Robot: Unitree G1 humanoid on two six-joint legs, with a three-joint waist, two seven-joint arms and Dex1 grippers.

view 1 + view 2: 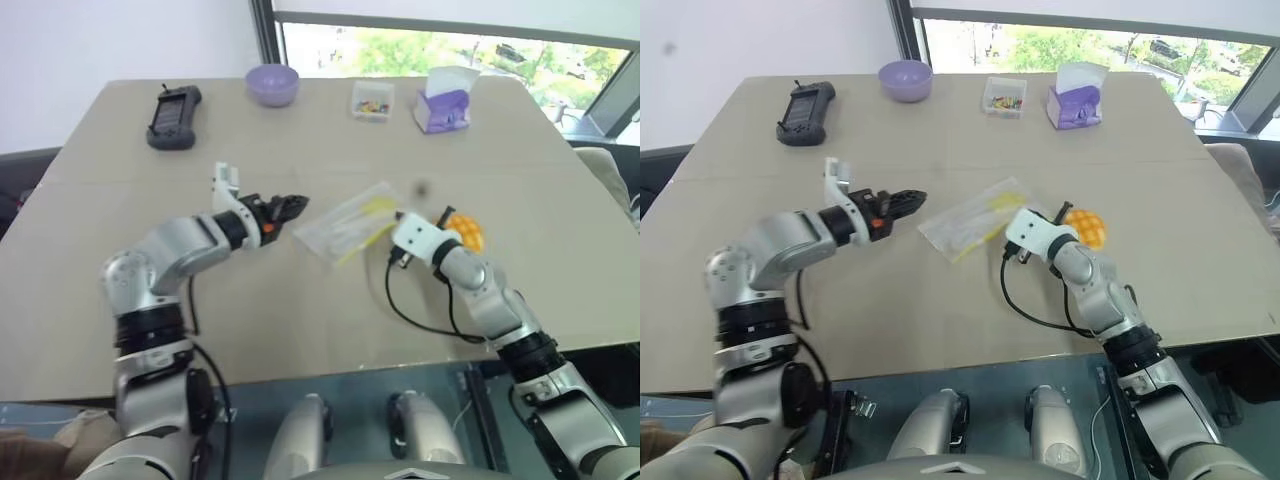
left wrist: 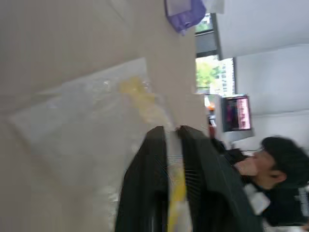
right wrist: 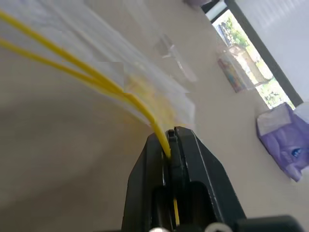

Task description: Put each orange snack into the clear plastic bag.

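Near the middle of the beige table (image 1: 300, 330) lies the clear plastic bag (image 1: 345, 225), flat and crinkled, its yellow seal strip running along the edge toward five o'clock. From four o'clock of the bag, the right gripper (image 3: 171, 140) has its two black fingers pressed together on that yellow strip — the wrist view shows the strip running straight in between them. At three o'clock of the bag, just beyond the right wrist, the orange snack (image 1: 466, 231) sits on the table, outside the bag (its criss-cross top faces up).

From nine o'clock the left gripper (image 1: 291, 206) reaches toward the bag's near corner; its fingers (image 2: 145, 193) stand a narrow slit apart, and I cannot tell whether they touch the plastic.

Along the far edge, from ten to one o'clock, stand a black handheld controller (image 1: 173, 117), a lilac bowl (image 1: 272, 84), a small clear box of colourful bits (image 1: 372, 100) and a purple tissue pack (image 1: 443, 104) — all well apart from the bag. A person in dark clothing (image 2: 280, 179) shows in the left wrist view, beyond the table.
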